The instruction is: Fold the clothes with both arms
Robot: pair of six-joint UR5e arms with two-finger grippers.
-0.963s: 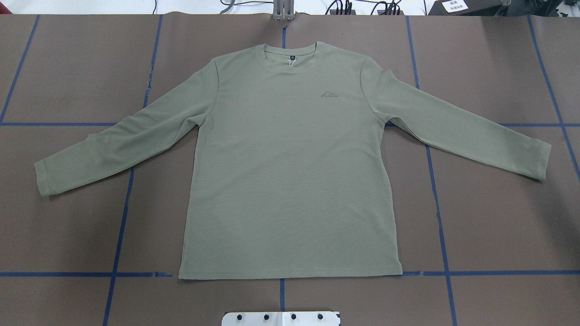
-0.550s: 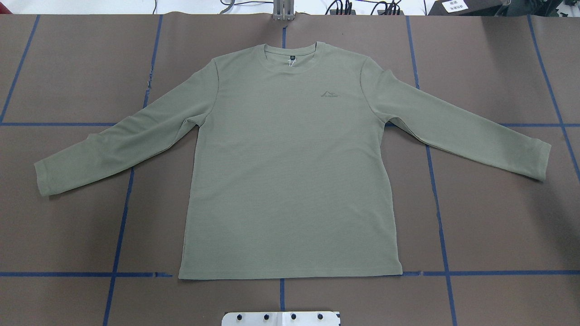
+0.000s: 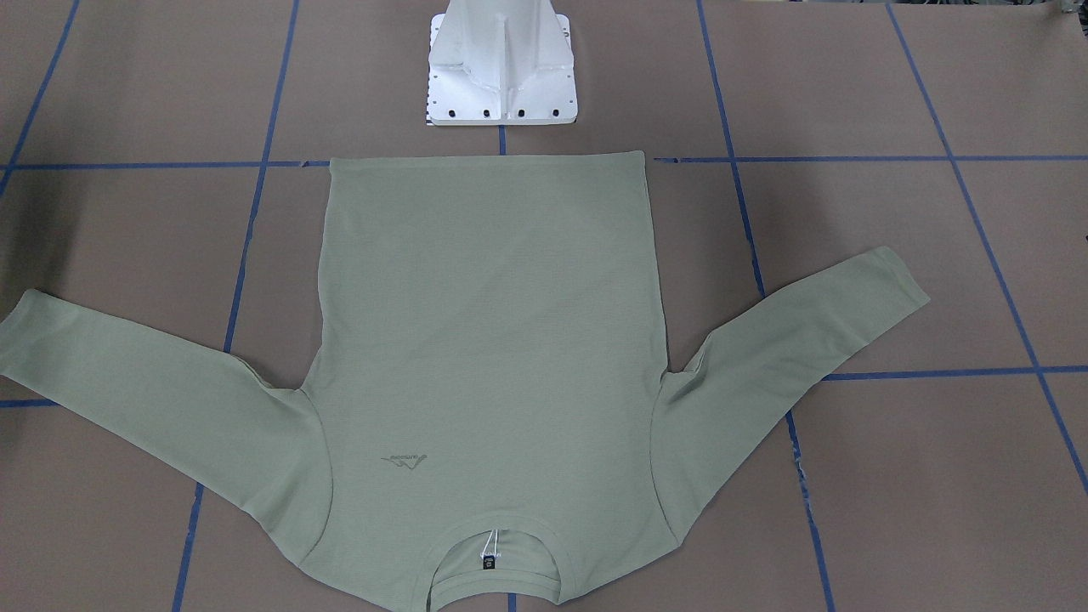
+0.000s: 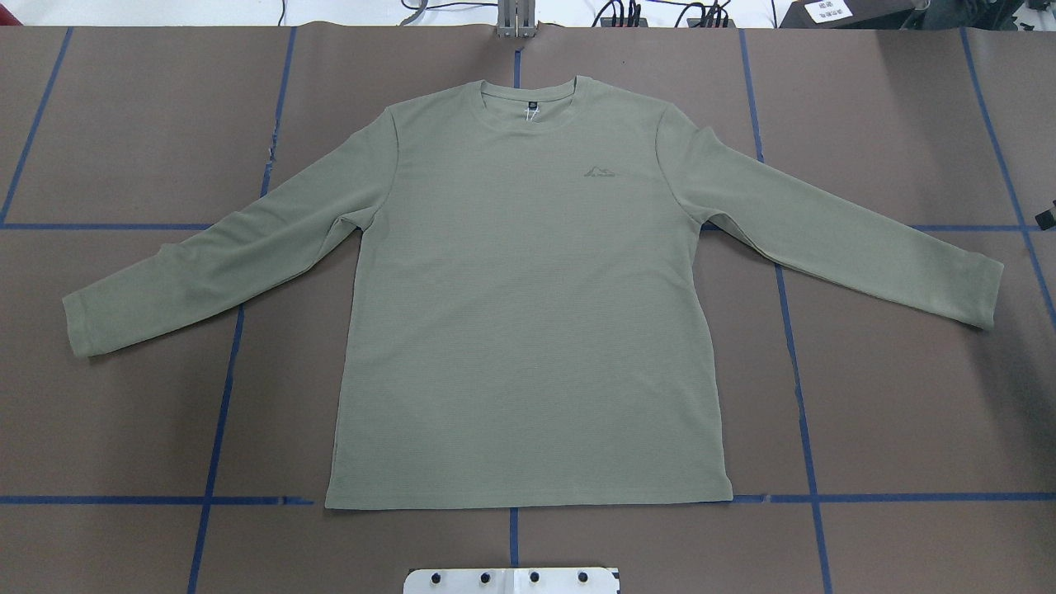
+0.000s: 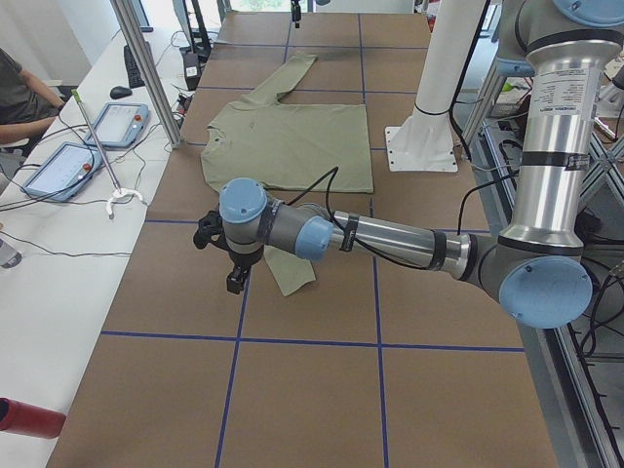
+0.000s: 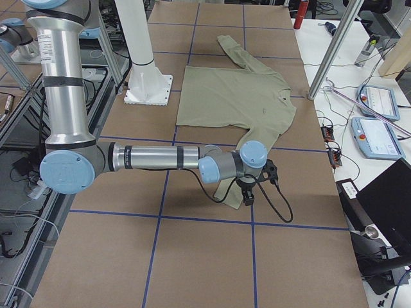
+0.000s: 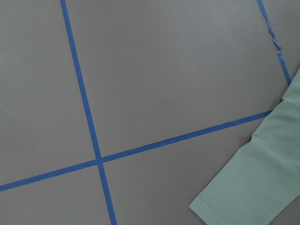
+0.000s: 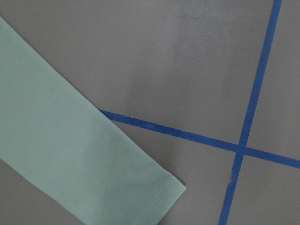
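Observation:
The clothes, one sage-green long-sleeved shirt point(image 4: 528, 313), lie flat and face up, collar at the table's far edge and both sleeves spread out point(image 3: 484, 323). In the exterior left view my left gripper point(image 5: 227, 265) hovers just beyond the left sleeve cuff point(image 5: 292, 278). The left wrist view holds only that cuff point(image 7: 253, 187), no fingers. Near the right sleeve cuff point(image 6: 234, 196) hangs my right gripper point(image 6: 257, 185). Only a black sliver of it point(image 4: 1046, 219) shows at the overhead view's right edge. I cannot tell whether either gripper is open or shut.
Blue tape lines point(image 4: 796, 371) grid the brown table. The white pedestal base point(image 3: 501, 76) stands by the shirt's hem. Teach pendants point(image 5: 117, 122) and a seated person point(image 5: 19, 93) are at the side table beyond the collar. A metal post point(image 6: 334, 45) rises near it.
A small black part of the right gripper has come into the overhead view at its right edge. The shirt lies as before.

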